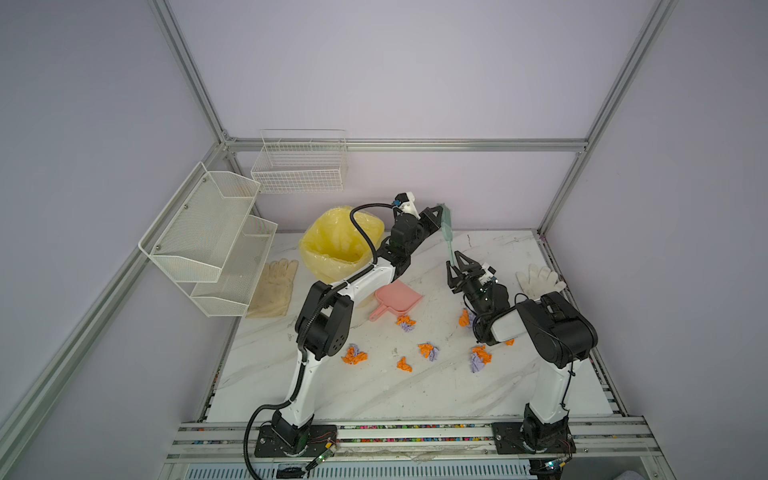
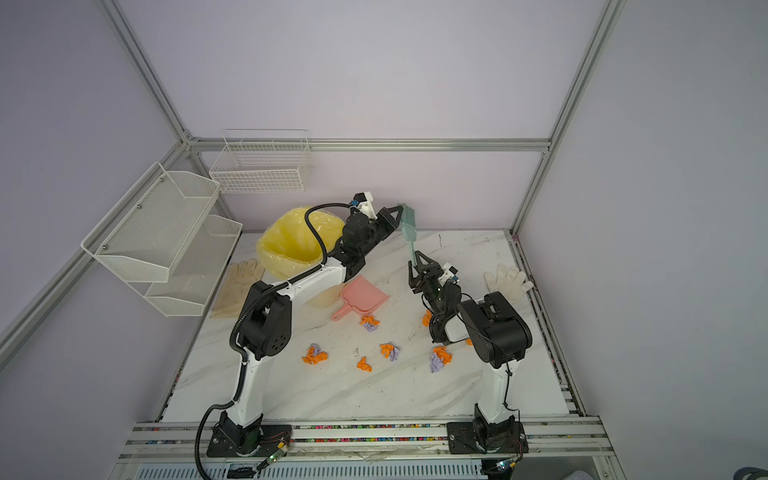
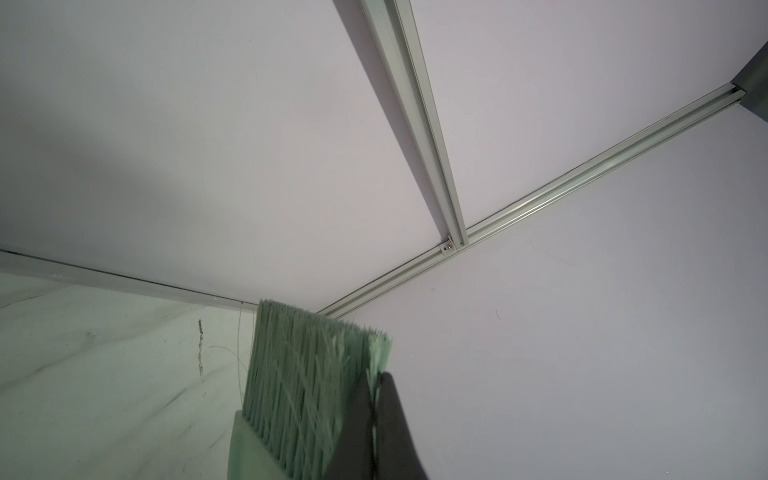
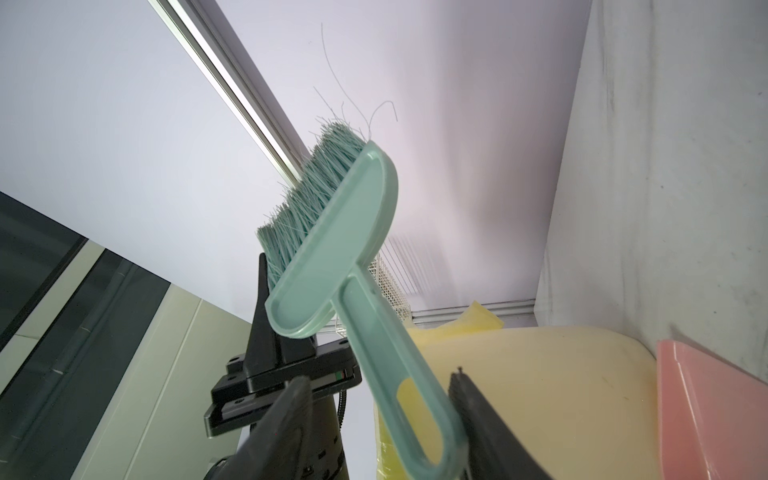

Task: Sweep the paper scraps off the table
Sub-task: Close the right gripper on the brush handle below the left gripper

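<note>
Paper scraps (image 1: 354, 355), orange and pale purple wads, strewn in a loose band across the middle of the table (image 1: 374, 399), between the two arms. One wad just off the handle end of a pink dustpan (image 1: 398, 300); four more nearer the front edge; two others partly hidden under the right forearm.

Dustpan flat on the tabletop, its back edge tucked beneath the left forearm. Behind it a yellow-lined bin (image 1: 340, 245), likewise crossed by that arm.

Over the far half of the table, a green brush (image 1: 447, 227) lifted clear of the surface. Left gripper (image 1: 438, 215) clamped tight on the bristle end of it. Right gripper (image 4: 378, 378) partly spread around the lower end of the handle, not closed on it: one finger (image 4: 482, 415) seemingly against the handle's edge, the opposite one off it with a plain gap.

Farther out, a beige glove (image 1: 274, 286) flat at the left edge beside white mesh shelves (image 1: 208, 237), a white glove (image 1: 540, 277) at the right edge, and a wire basket (image 1: 299, 166) up on the back wall.
</note>
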Robot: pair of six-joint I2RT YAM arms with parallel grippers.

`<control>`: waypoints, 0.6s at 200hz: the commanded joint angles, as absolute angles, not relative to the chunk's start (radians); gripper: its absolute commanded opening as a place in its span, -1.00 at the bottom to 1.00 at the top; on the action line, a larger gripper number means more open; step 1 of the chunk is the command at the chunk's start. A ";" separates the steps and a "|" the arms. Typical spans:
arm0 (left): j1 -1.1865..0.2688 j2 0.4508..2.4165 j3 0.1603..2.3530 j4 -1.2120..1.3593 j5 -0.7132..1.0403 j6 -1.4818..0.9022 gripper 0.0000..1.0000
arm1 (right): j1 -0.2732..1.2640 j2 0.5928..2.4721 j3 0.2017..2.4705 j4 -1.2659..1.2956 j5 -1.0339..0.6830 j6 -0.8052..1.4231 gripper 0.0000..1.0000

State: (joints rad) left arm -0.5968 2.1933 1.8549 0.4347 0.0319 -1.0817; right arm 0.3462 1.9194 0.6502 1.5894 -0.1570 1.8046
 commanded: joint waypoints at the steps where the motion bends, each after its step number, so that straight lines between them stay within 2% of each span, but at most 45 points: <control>1: -0.601 2.105 1.806 0.511 0.026 -1.086 -1.00 | 0.351 1.915 0.668 1.884 -0.082 1.987 -0.02; 28: -0.601 2.102 1.795 0.514 0.028 -1.089 -1.00 | 0.351 1.908 0.681 1.884 -0.077 1.996 -0.11; 65: -0.601 2.096 1.774 0.526 0.021 -1.090 -1.00 | 0.351 1.891 0.686 1.884 -0.072 2.009 -0.12; 120: -0.601 2.100 1.759 0.533 0.017 -1.092 -1.00 | 0.353 1.878 0.680 1.884 -0.072 2.017 -0.37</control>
